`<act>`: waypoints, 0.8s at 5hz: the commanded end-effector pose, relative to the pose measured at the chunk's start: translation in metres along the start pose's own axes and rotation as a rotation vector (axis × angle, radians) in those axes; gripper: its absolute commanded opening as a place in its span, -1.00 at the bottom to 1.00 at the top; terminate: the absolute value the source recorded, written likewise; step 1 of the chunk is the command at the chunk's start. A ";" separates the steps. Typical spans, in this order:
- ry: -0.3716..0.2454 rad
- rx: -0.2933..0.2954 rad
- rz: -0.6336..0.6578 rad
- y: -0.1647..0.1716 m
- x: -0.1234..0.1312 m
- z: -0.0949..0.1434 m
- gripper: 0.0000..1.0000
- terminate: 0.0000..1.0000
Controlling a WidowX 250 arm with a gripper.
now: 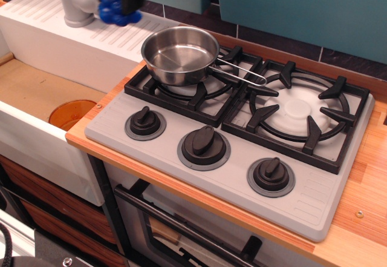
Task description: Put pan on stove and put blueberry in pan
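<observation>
The shiny steel pan (180,54) sits on the left burner grate of the grey stove (242,158), its wire handle pointing right. High at the top edge, left of and above the pan, my gripper (123,9) is shut on the blueberry (117,10), a cluster of dark-blue balls hanging between the black fingers. Most of the gripper body is cut off by the frame's top edge.
A white sink (36,128) lies left of the stove, with an orange disc (71,113) in its basin and a grey tap (75,3) on the white ribbed ledge. Three black knobs (204,147) line the stove front. A wooden counter edge (363,218) runs along the right.
</observation>
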State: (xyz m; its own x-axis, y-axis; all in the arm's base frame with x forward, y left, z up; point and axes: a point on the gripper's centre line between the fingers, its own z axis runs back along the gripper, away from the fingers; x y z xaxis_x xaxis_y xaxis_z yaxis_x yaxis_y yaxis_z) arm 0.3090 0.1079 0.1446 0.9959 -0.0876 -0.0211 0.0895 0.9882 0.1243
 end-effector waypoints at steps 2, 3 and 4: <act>-0.090 -0.015 -0.008 -0.032 0.034 0.013 -1.00 -1.00; -0.111 -0.013 -0.002 -0.039 0.038 0.005 -1.00 -1.00; -0.121 -0.009 -0.004 -0.042 0.039 0.001 -1.00 -1.00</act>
State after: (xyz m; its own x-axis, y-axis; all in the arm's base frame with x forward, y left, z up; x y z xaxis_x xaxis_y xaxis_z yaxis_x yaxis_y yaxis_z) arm 0.3402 0.0678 0.1289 0.9924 -0.1022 0.0682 0.0946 0.9899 0.1058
